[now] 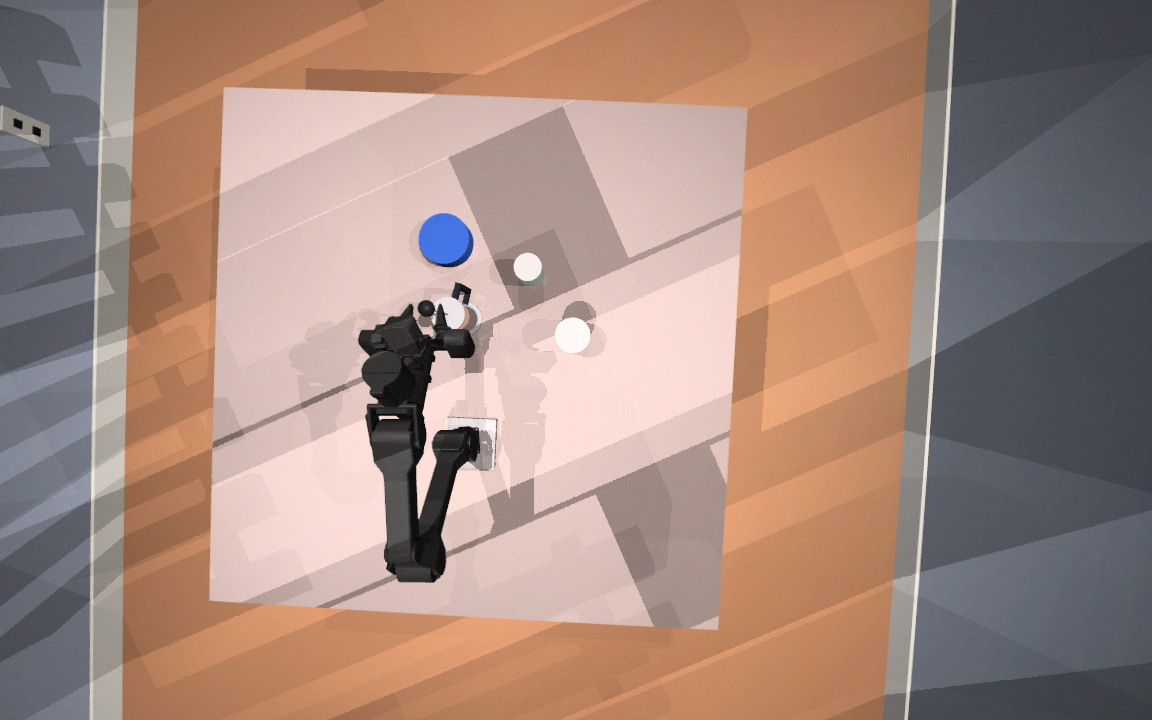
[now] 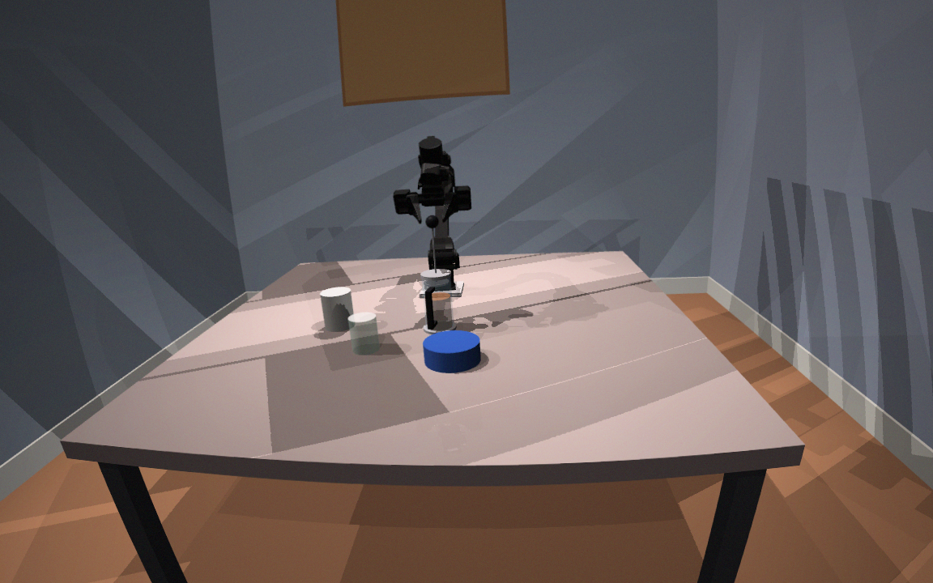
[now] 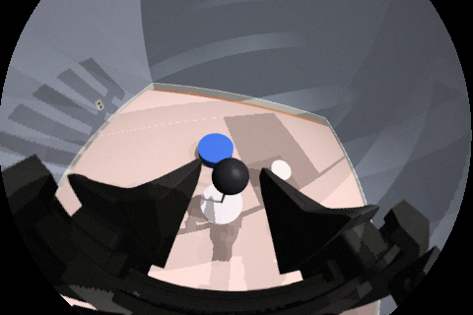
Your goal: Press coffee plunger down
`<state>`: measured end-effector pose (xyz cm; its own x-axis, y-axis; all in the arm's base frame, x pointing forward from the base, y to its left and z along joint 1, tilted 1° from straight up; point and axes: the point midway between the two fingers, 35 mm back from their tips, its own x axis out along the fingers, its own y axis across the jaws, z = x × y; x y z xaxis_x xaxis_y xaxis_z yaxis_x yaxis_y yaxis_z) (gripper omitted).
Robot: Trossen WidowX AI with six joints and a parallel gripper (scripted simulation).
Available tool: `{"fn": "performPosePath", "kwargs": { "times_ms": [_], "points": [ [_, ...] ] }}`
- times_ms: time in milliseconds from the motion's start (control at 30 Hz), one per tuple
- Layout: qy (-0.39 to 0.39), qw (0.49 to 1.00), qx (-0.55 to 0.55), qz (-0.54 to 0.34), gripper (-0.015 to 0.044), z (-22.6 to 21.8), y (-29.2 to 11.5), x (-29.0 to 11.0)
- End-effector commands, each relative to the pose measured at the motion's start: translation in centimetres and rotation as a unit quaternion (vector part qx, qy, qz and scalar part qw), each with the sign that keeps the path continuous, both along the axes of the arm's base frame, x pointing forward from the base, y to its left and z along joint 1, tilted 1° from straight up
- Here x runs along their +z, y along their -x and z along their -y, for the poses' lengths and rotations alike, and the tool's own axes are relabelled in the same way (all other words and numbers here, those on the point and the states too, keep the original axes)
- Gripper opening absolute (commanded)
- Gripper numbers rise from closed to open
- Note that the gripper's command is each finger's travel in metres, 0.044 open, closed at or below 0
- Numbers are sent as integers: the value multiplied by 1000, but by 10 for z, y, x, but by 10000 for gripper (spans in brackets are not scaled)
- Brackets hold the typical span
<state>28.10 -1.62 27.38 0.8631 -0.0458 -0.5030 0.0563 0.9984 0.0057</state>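
The coffee press (image 1: 452, 314) (image 2: 438, 303) (image 3: 223, 208) stands upright near the middle of the table, with a white lid and a black handle. Its plunger is raised on a thin rod. The black plunger knob (image 1: 425, 308) (image 2: 431, 220) (image 3: 231, 176) sits high above the lid. My gripper (image 1: 433, 324) (image 2: 432, 209) (image 3: 232, 168) is at knob height with one finger on each side of the knob. The fingers are partly closed, and in the wrist view a narrow gap shows on both sides of the knob.
A flat blue disc (image 1: 444, 239) (image 2: 451, 351) (image 3: 215, 148) lies just beyond the press. Two pale cylinders (image 1: 527, 266) (image 1: 572, 334) (image 2: 364, 332) (image 2: 334, 308) stand to one side of it. The arm's base is mounted on the table (image 1: 652, 447) (image 2: 600, 406) behind the press.
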Motion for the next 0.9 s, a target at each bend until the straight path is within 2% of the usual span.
{"fn": "performPosePath", "kwargs": {
  "times_ms": [0,33,67,433,867],
  "points": [
    [1,1000,2,1,151,0,0,0],
    [1,1000,2,1,125,0,0,0],
    [1,1000,2,1,123,0,0,0],
    [1,1000,2,1,123,0,-1,-1],
    [1,1000,2,1,123,0,-3,-21]
  ]
}}
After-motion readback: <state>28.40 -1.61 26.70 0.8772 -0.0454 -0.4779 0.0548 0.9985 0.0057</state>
